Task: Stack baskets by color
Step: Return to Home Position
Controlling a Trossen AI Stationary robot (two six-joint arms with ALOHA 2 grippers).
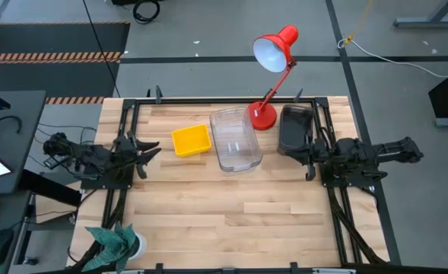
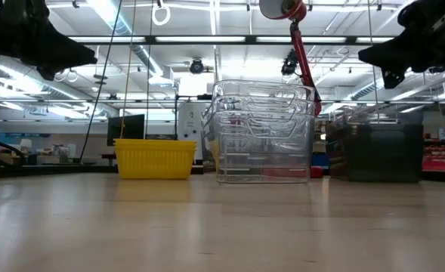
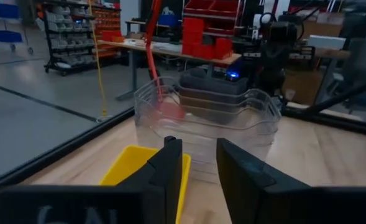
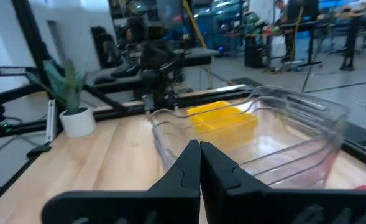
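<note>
Left end effector (image 1: pixel 151 151), slightly spread, is shown just left of the yellow basket (image 1: pixel 191 141); right end effector (image 1: pixel 307 157), pressed together, beside the grey baskets (image 1: pixel 294 127); clear baskets (image 1: pixel 235 138) are stacked between both.

High view: overhead, looking straight down on the table (image 1: pixel 231 221). Low view: table-top level, facing the clear basket stack (image 2: pixel 264 132) at close range. Wrist views: facing that stack from opposite sides. All four views share it.

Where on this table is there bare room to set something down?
Bare: the near half of the table, from the left pincer and right pincer down to the plant. Crowded: the far row, yellow basket, clear stack, lamp, dark grey stack side by side.
</note>
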